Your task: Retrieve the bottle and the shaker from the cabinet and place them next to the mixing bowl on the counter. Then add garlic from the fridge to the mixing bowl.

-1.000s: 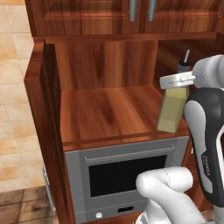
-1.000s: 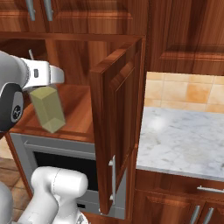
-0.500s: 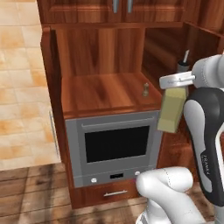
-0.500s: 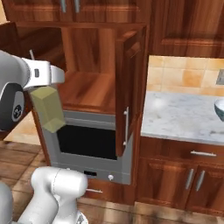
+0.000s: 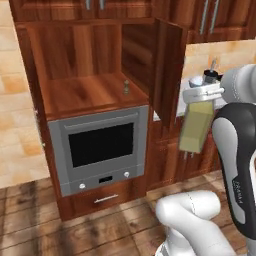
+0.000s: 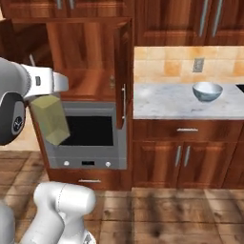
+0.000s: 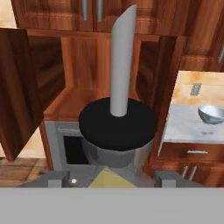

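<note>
My gripper [image 5: 201, 95] is shut on the bottle [image 5: 196, 126], a square-sided glass bottle of yellow-olive liquid that hangs tilted in the air, right of the cabinet [image 5: 80, 95]. In the hand view its dark top [image 7: 117, 123] and grey spout sit between my fingertips [image 7: 59, 178]. The small shaker [image 5: 126, 87] stands on the cabinet's wood shelf near the right edge. The pale mixing bowl [image 6: 207, 91] rests on the marble counter [image 6: 167, 106], far right of the bottle [image 6: 51, 119]. The garlic and the fridge are out of view.
A steel oven [image 5: 100, 147] sits under the shelf. The cabinet's right door [image 6: 122, 71] stands open, edge-on between the recess and the counter. Wall doors with bar handles [image 6: 204, 19] hang above. Below is wood floor [image 6: 181, 214].
The whole picture has shifted as the base backed away and turned right, so the counter and bowl now show more fully. The bottle stays in my gripper, outside the recess.
</note>
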Controlling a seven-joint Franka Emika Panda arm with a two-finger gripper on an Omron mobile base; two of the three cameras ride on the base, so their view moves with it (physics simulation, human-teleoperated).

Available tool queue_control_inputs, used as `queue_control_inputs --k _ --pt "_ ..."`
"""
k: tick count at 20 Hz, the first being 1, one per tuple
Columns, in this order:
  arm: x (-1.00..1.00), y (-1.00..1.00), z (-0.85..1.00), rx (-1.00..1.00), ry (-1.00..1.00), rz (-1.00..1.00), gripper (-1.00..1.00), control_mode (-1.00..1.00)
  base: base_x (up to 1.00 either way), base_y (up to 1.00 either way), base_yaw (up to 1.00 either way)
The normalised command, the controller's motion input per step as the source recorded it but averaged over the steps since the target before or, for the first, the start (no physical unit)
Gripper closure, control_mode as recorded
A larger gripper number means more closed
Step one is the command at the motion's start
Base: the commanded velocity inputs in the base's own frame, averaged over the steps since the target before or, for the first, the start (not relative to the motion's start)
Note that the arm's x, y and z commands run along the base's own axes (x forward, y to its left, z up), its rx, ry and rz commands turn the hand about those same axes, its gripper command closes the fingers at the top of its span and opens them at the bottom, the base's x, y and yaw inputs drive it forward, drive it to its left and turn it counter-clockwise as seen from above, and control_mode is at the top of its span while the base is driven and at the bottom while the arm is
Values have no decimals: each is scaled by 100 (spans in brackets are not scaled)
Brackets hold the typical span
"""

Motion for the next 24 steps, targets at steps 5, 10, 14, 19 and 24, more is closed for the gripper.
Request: queue_control_inputs --k 5,10,14,19,24 --pt "0 0 0 0 0 0 100 100 3 -61 -63" --pt "0 0 0 0 0 0 100 100 42 -98 -20" --pt "0 0 0 0 0 0 100 100 66 -97 16" --pt "0 0 0 0 0 0 100 100 98 -74 30" --pt "0 0 0 0 0 0 100 100 100 -50 44"
